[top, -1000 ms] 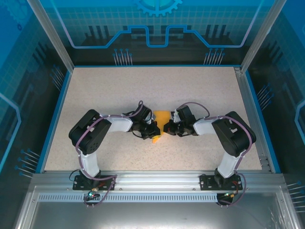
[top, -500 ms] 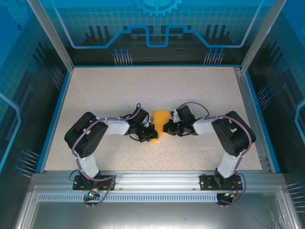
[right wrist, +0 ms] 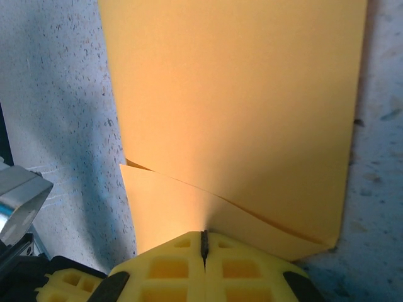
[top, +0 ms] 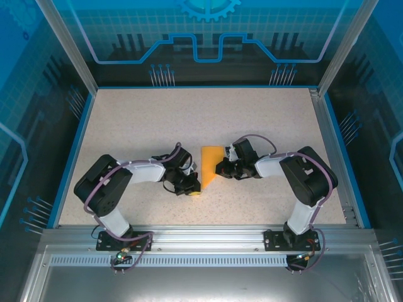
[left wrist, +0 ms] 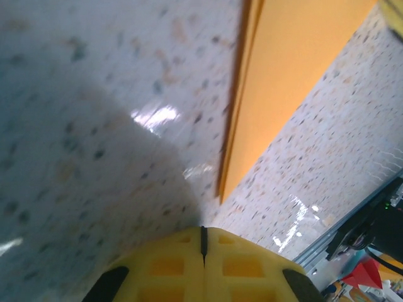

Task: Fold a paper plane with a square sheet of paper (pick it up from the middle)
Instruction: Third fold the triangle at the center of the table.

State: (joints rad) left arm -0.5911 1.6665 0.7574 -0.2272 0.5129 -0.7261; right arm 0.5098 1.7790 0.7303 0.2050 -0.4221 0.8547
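The square sheet of paper [top: 209,163] lies folded on the speckled table as a narrow orange-yellow wedge, wide at the far end and pointed toward the near edge. My left gripper [top: 194,189] is shut and sits just left of the pointed end, apart from it. In the left wrist view, the paper's tip [left wrist: 296,69] ends a little ahead of the shut left gripper [left wrist: 203,231], which holds nothing. My right gripper [top: 219,168] is shut at the paper's right edge. Seen from the right wrist, the right gripper [right wrist: 203,234] rests its tips on the lower layer of the paper [right wrist: 233,113], under a raised upper layer.
The table [top: 138,119] is bordered by a blue rim [top: 74,145] and blue panel walls. A metal rail [top: 201,236] carrying both arm bases runs along the near edge. Open surface lies beyond and to both sides of the arms.
My left gripper has drawn back off the paper, left and toward the near edge, its elbow swinging left. The paper now shows as a longer pointed wedge. The right arm has stayed put.
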